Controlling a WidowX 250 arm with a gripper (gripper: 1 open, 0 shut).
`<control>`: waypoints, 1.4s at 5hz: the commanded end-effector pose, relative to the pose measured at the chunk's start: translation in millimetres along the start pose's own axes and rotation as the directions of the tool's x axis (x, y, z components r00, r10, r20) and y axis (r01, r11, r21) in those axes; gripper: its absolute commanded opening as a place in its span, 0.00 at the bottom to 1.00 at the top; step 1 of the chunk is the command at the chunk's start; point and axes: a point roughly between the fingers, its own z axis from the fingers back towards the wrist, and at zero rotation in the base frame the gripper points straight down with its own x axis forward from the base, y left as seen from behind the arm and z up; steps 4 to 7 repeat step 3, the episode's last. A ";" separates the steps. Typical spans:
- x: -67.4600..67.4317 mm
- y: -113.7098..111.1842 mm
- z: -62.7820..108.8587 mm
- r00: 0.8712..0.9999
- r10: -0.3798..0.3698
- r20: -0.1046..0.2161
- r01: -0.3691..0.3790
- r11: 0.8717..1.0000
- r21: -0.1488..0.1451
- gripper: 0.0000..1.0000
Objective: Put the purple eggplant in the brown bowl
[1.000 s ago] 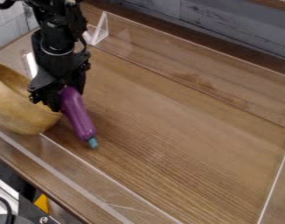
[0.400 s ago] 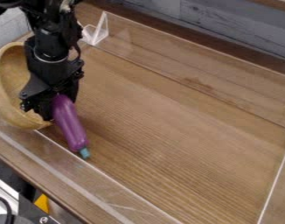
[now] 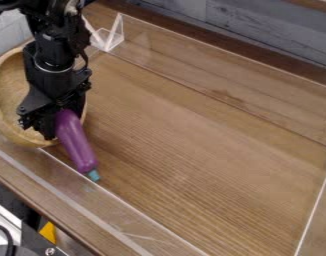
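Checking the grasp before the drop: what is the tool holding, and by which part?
The tool is shut on the purple eggplant, gripping its upper, thick end; the teal stem tip hangs low, beside the brown bowl.

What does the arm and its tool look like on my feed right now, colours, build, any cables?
The arm is black, with blocky, boxy segments stacked down to a rounded black wrist body. The tool is black too, ending in two short dark fingers. Dark cabling appears to run along the upper part near the top edge. No markings or labels can be made out at this resolution.
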 end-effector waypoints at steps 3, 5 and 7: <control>3.1 3.7 13.1 0.999 0.030 0.028 -0.029 0.999 -0.027 0.00; 3.1 3.7 13.1 0.999 0.030 0.028 -0.029 0.999 -0.027 0.00; 3.1 3.7 13.1 0.999 0.030 0.028 -0.029 0.999 -0.027 0.00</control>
